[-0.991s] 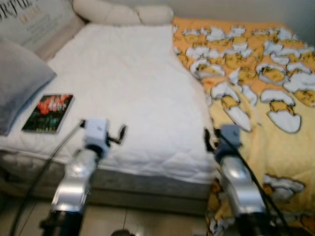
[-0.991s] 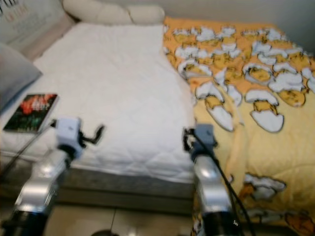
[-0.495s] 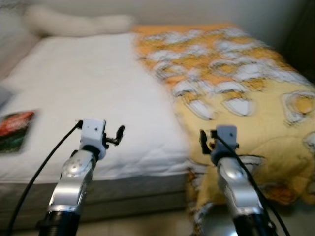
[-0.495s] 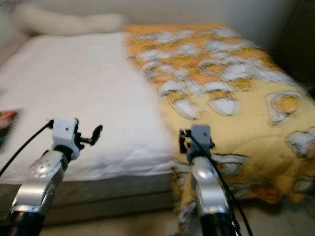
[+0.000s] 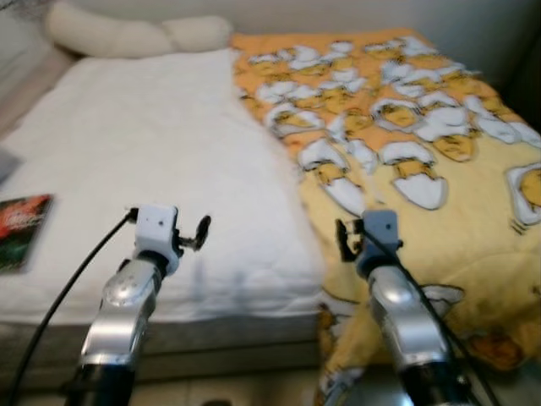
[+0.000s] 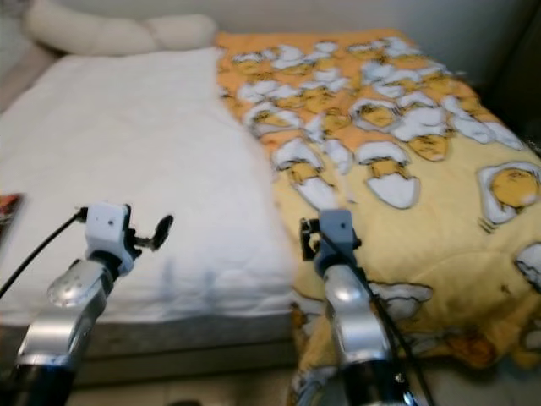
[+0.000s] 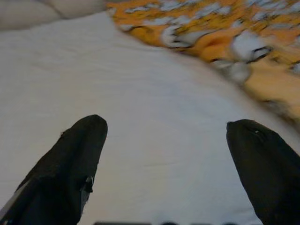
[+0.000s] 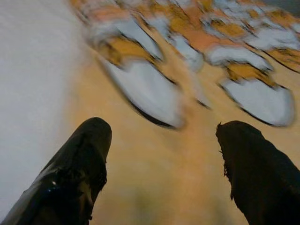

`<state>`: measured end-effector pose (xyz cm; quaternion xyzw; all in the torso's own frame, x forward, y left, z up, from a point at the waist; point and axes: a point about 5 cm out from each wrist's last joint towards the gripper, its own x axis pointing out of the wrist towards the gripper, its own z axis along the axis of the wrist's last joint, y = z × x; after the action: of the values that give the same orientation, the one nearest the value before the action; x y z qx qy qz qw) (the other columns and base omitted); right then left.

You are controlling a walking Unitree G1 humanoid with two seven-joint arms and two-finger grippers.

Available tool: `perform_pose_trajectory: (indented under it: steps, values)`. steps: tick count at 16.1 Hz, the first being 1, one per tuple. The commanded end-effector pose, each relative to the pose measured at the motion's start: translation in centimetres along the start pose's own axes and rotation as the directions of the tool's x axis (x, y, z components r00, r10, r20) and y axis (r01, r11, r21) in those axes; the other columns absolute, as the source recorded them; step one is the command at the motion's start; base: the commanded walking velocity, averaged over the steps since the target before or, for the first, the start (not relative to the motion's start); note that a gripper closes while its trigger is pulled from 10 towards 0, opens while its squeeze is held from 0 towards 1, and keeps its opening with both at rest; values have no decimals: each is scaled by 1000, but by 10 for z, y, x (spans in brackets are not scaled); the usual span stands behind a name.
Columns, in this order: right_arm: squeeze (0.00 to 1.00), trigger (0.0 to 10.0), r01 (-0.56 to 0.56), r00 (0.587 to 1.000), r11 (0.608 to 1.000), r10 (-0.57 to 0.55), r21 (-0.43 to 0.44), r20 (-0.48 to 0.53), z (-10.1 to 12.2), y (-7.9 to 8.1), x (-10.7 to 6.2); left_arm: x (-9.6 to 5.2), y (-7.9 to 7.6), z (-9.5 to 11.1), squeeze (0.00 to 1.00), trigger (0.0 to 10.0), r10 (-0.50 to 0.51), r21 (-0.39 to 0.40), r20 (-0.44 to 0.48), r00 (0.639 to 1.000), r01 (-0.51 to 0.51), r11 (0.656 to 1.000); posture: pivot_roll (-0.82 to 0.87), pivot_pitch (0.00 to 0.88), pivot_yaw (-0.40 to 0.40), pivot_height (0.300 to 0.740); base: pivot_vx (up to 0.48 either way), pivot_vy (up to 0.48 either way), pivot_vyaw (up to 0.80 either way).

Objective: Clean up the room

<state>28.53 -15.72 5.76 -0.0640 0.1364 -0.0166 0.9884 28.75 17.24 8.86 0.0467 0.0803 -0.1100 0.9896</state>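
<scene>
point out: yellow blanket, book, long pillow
yellow blanket [image 5: 439, 220]: left eye view, plain yellow patch near its middle.
book [image 5: 19, 227]: left eye view, cover, at the bed's left edge.
long pillow [image 5: 127, 35]: left eye view, middle of its cream length at the bed's head.

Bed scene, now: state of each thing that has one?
Blanket: spread over the right half of the bed, hanging over the foot edge.
Mattress: left half uncovered, white.
Book: closed, flat on the mattress.
Left gripper: open, empty.
Right gripper: open, empty.
</scene>
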Motion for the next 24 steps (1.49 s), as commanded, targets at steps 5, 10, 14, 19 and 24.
perform_pose_trajectory:
  steps: [5,10,14,19,24]
  values:
    - [0,10000,-26,999,1000,26,3,-30,2,5,6,-2,7,-1,141,10000,14,49,-20,1000,-13,999,60,0,20,740,59,0,160]
    - [1000,10000,19,986,999,-24,-28,-166,-7,-17,29,-5,3,0,145,10000,-83,115,-47,995,87,990,75,0,27,740,0,0,0]
    - [0,10000,34,966,999,-36,-13,-255,-7,-34,50,-20,3,6,149,10000,-188,186,-84,979,200,962,136,0,38,740,0,0,0]
    - [0,10000,29,953,999,-14,46,-303,-6,-45,56,-51,-10,14,149,10000,-357,233,-154,922,385,893,251,0,33,740,0,0,0]
    - [0,10000,105,929,994,-96,6,-358,-20,-58,50,-85,-8,24,149,10000,-394,237,-222,892,441,866,322,61,47,740,0,0,0]
